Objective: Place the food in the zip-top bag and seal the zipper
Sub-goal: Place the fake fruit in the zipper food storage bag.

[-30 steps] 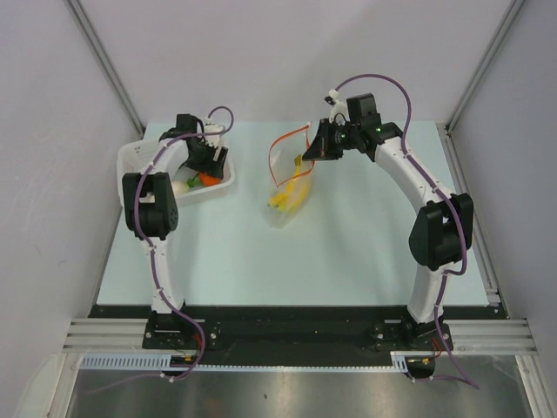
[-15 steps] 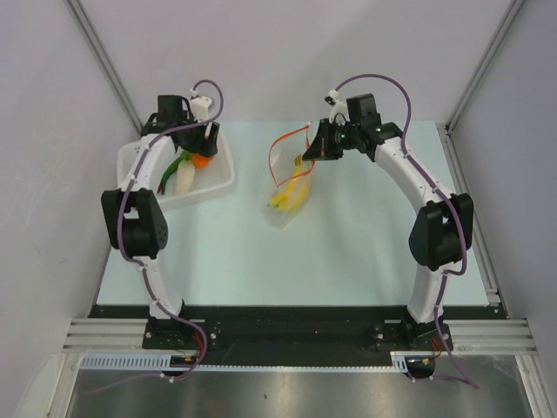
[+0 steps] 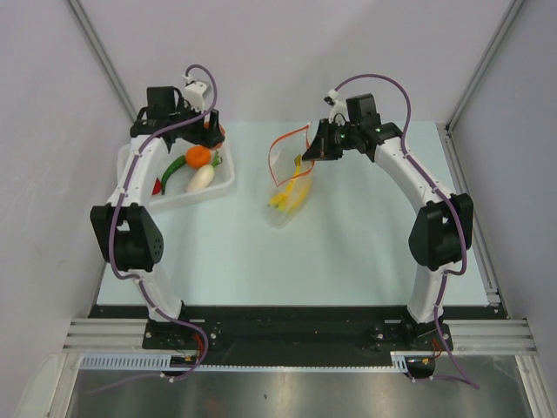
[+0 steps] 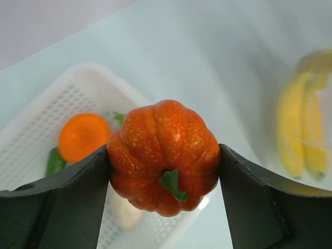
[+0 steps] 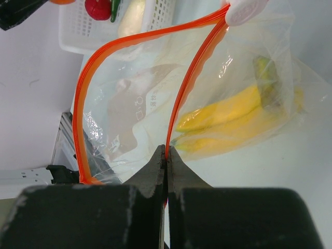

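We see the left gripper pinching a ribbed orange toy fruit (green stem toward its camera) aloft by the white tray. The right gripper is clamped on the zipper, holding the zip-top bag agape on the table, with the banana bunch inside.

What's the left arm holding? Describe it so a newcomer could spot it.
Find the white tray at the far-left corner of the table. Above its far edge, the left gripper clamps an orange-red toy fruit. Unlike the smooth orange piece in the tray, it is ribbed like a pumpkin, with a green stem.
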`<control>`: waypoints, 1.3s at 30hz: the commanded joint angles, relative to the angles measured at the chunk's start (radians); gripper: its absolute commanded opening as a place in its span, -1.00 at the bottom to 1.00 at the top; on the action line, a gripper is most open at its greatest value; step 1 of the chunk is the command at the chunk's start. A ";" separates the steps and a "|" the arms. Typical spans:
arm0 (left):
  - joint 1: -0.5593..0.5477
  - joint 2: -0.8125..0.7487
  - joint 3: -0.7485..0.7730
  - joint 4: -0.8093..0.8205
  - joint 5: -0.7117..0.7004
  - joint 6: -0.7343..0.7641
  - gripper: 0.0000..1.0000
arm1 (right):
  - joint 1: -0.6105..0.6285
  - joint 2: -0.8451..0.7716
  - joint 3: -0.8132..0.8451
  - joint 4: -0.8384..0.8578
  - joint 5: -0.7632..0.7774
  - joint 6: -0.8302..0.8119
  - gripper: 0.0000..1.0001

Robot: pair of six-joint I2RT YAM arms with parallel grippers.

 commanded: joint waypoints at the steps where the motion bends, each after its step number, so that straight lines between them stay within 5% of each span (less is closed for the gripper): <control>1: -0.037 -0.134 -0.055 0.062 0.271 -0.105 0.21 | 0.009 -0.022 0.013 0.019 0.001 -0.013 -1.00; 8: -0.221 -0.223 -0.036 0.136 0.355 -0.206 0.29 | 0.017 -0.016 0.027 0.018 -0.011 -0.013 -1.00; 16: -0.391 -0.119 0.022 0.066 0.191 -0.150 0.46 | 0.022 -0.031 0.032 0.019 -0.026 -0.029 -1.00; 17: -0.393 -0.105 0.037 0.038 0.179 -0.148 0.62 | 0.020 -0.035 0.032 0.019 -0.026 -0.032 -1.00; 21: -0.393 -0.079 0.070 0.000 0.121 -0.116 0.99 | 0.020 -0.042 0.025 0.012 -0.031 -0.049 -1.00; 29: -0.353 -0.105 0.120 0.012 0.007 -0.169 0.99 | 0.020 -0.028 0.033 0.015 -0.032 -0.047 -1.00; 34: -0.221 -0.140 0.002 0.130 -0.082 -0.226 0.99 | 0.020 -0.028 0.036 0.009 -0.029 -0.055 -1.00; 39: -0.059 -0.016 0.091 0.034 -0.163 -0.306 0.99 | 0.019 -0.025 0.035 0.009 -0.025 -0.058 -1.00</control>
